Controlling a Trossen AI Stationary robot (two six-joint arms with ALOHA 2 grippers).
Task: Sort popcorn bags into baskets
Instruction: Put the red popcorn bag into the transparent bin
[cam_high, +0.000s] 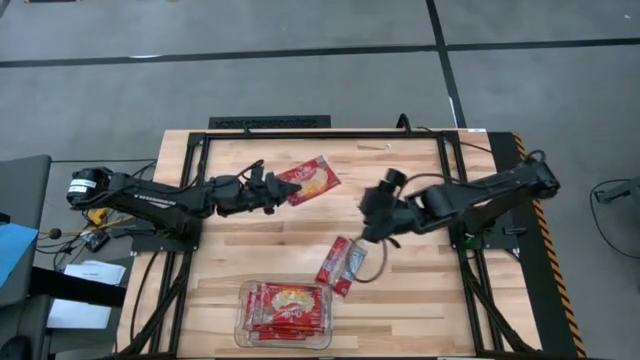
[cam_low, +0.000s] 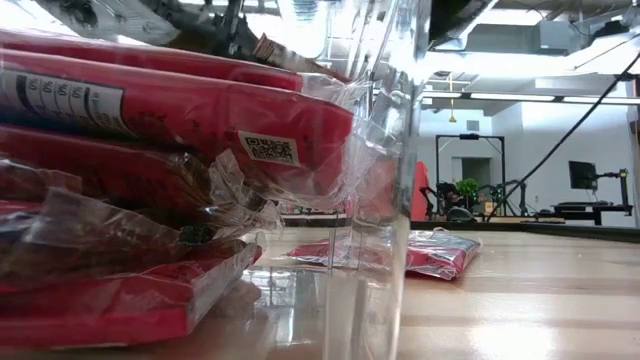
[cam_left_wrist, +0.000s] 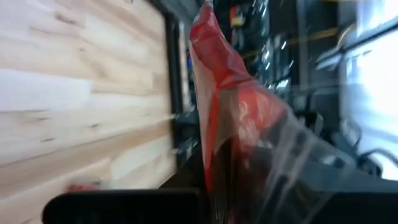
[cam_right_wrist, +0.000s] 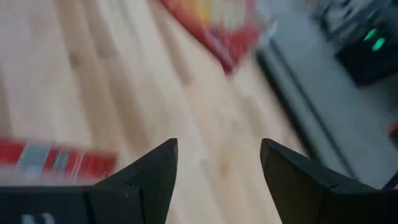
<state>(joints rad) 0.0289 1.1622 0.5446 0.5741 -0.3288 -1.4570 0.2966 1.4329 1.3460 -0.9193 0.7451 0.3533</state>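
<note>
1. The step in hand looks like a mid-air handover from the right gripper to the left over the pale wooden counter (cam_high: 230, 260). The left gripper (cam_high: 280, 190) is clenched on the near edge of a flat red popcorn bag with a yellow-cream popcorn picture (cam_high: 312, 180). In the left wrist view that bag (cam_left_wrist: 236, 118) stands right in front of the gripper, its clear crinkled edge nipped at the fingers.

2. The right gripper (cam_high: 375, 232) hangs over the middle of the counter with its jaws standing apart and nothing between them; the right wrist view shows bare wood in the gap (cam_right_wrist: 217, 180).

3. A second flat red packet with a pale blue-grey panel (cam_high: 342, 265) lies loose on the counter just below and beside the right gripper, apart from it. The low view shows this packet (cam_low: 430, 250) flat on the wood beyond the tub wall.

4. The shallow clear plastic rectangular tub (cam_high: 241, 325) sits at the near edge of the counter, well apart from both grippers, already holding several red packets (cam_high: 290, 305) stacked inside.

5. Judged from this, the next move for the left arm calls for letting go of its bag where it is. The bag hangs by one edge only, so it may swing or slip.

6. The loose packet beside the right gripper is not yet in the tub; whether it was meant to land there I cannot tell.
</note>
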